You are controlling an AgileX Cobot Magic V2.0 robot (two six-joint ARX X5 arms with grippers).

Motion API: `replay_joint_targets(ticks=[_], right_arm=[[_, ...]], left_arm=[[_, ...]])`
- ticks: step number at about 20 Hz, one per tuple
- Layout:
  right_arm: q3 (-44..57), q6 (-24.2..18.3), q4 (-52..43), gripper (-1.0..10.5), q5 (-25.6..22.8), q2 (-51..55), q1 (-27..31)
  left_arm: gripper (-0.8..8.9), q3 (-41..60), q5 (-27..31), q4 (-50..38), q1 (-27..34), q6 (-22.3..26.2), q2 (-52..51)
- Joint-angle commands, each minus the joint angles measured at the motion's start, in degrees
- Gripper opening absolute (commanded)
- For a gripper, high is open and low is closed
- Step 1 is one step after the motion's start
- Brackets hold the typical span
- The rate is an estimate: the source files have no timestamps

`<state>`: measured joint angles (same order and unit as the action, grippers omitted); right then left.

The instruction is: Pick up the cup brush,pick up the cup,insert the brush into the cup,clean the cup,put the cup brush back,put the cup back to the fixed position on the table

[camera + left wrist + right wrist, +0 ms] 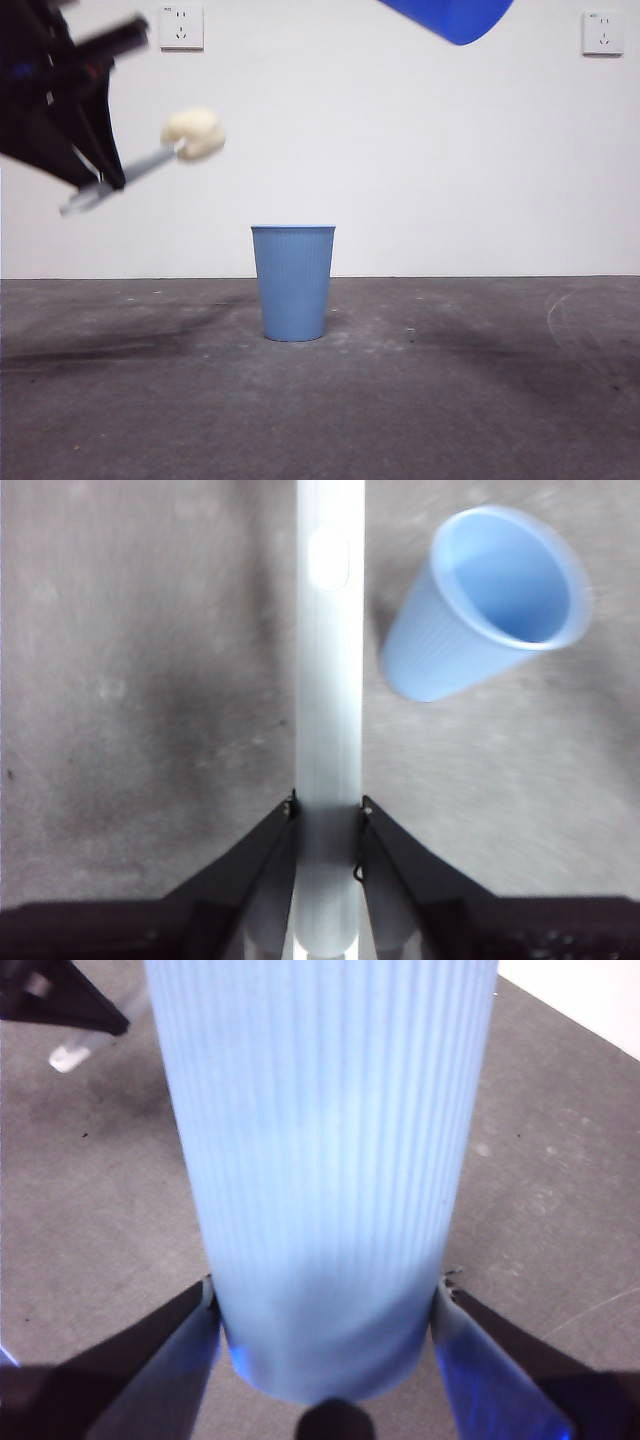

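Left gripper [328,810]: two matt black jaws, wedge-shaped, narrowing to thin tips, each tip bearing a small metallic screw or pin (detail blurred). Right gripper [328,1305]: two black jaws of the same wedge form, inner faces tinted blue; a rounded black knob shows between their bases. Front view: the left arm [50,100] appears as a dark, angular, motion-blurred mass.
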<state>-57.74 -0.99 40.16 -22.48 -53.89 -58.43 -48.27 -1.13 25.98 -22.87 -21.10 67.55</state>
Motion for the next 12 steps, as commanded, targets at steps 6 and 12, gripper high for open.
replay_joint_targets(ticks=[6,12], right_arm=[[-0.17,1.46,0.66,-0.1,-0.57,1.77,-0.09],[-0.17,2.12,0.7,-0.1,-0.55,1.77,-0.09]], left_arm=[[-0.09,0.39,-0.35,-8.13,1.42,-3.28,14.58],[-0.09,0.39,1.7,-9.7,1.68,-3.98,21.4]])
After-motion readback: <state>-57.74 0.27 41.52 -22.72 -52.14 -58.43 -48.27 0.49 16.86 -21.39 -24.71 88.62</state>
